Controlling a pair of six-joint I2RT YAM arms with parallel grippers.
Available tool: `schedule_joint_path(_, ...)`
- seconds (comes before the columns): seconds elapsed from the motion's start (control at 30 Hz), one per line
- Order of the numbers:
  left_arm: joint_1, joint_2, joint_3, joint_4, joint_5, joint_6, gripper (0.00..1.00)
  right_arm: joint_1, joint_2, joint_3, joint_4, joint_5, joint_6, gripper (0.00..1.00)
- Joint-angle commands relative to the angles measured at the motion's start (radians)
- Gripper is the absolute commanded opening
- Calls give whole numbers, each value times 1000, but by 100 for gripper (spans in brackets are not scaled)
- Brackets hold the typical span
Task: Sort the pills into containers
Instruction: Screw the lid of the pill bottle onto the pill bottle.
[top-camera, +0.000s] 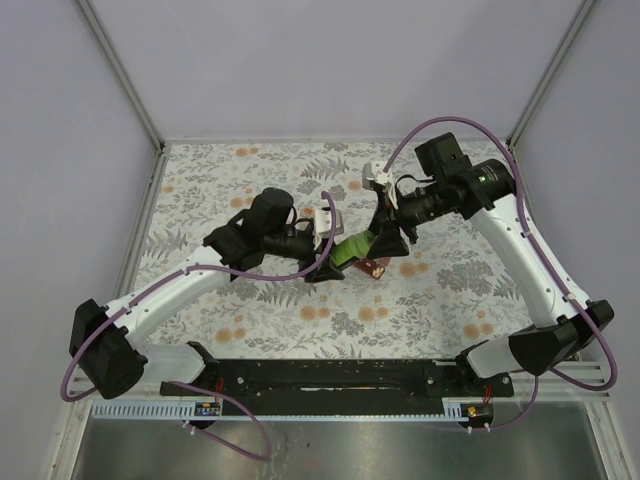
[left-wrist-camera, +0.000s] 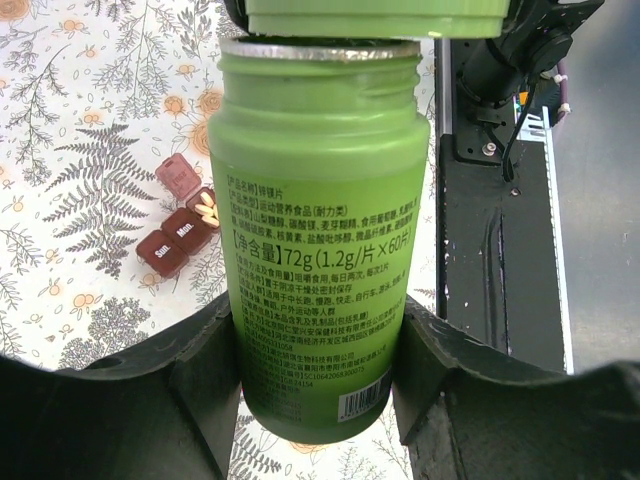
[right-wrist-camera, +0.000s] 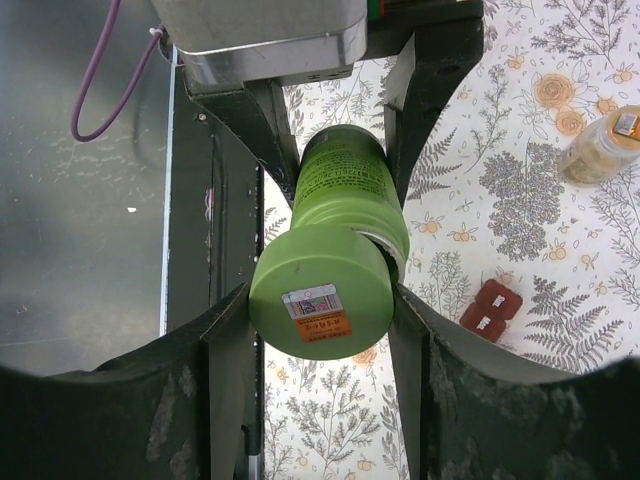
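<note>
My left gripper (left-wrist-camera: 320, 370) is shut on the lower body of the bright green bottle (left-wrist-camera: 320, 200), which it holds above the flowered cloth. My right gripper (right-wrist-camera: 322, 300) is shut on the bottle's green cap (right-wrist-camera: 320, 295). The cap sits just off the threaded neck, with a narrow gap showing. In the top view the bottle (top-camera: 352, 248) spans between the left gripper (top-camera: 325, 262) and the right gripper (top-camera: 385, 240). The dark-red pill box (left-wrist-camera: 180, 235) lies on the cloth below. One lid is up, and pale pills (left-wrist-camera: 207, 210) lie in that compartment.
A small pale-and-orange bottle (right-wrist-camera: 600, 145) lies on the cloth, away from the pill box (right-wrist-camera: 492, 308). The black base rail (top-camera: 320, 375) of the arms runs along the near edge. White walls and metal posts enclose the table.
</note>
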Motion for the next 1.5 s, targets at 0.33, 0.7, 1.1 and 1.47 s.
schedule_joint_path(0.33, -4, -20, 44, 78, 31, 2, 0, 22, -26, -8, 87, 65, 37, 21)
schedule_joint_path(0.7, -5, -18, 51, 80, 31, 2, 0, 25, -1, -12, 48, 28, 33, 21)
schedule_joint_path(1.1, -14, -20, 53, 72, -15, 16, 0, 42, 62, 9, 21, 13, 91, 18)
schedule_joint_path(1.47, -39, -46, 35, 123, -242, 19, 0, 42, 80, -18, 142, 13, 347, 11)
